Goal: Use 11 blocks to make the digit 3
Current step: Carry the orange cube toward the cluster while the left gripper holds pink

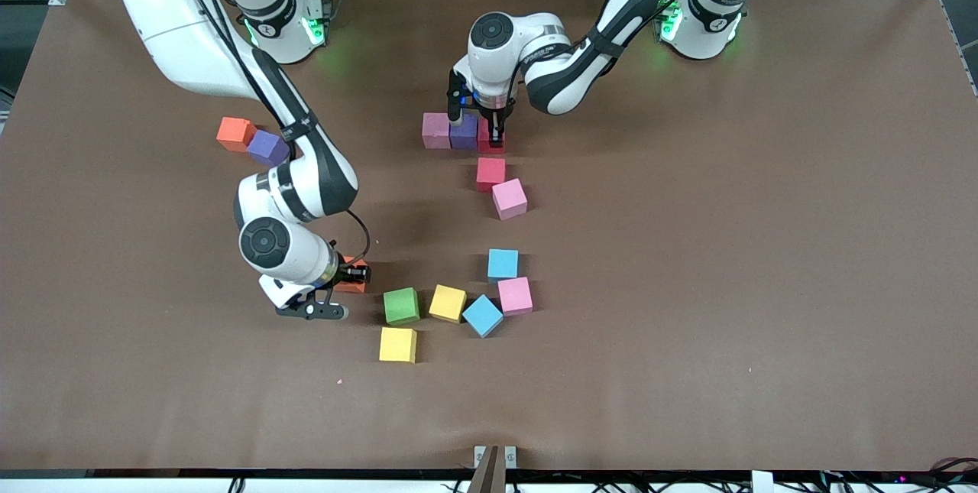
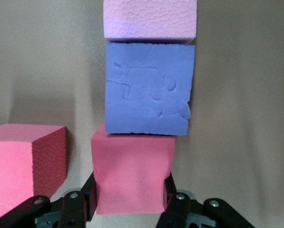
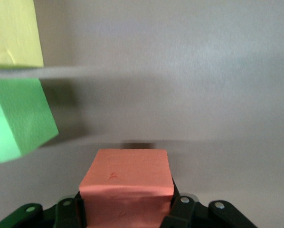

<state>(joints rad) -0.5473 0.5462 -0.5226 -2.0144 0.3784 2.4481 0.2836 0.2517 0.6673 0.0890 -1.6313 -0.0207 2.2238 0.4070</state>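
Yellow block lies nearest; right gripper clamps an orange block beside green, left gripper clamps a red block touching the purple one: careless release could skew that row

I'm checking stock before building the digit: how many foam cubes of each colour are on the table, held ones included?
pink foam cubes: 3
red foam cubes: 2
purple foam cubes: 2
orange foam cubes: 2
yellow foam cubes: 2
sky-blue foam cubes: 2
green foam cubes: 1
Total: 14
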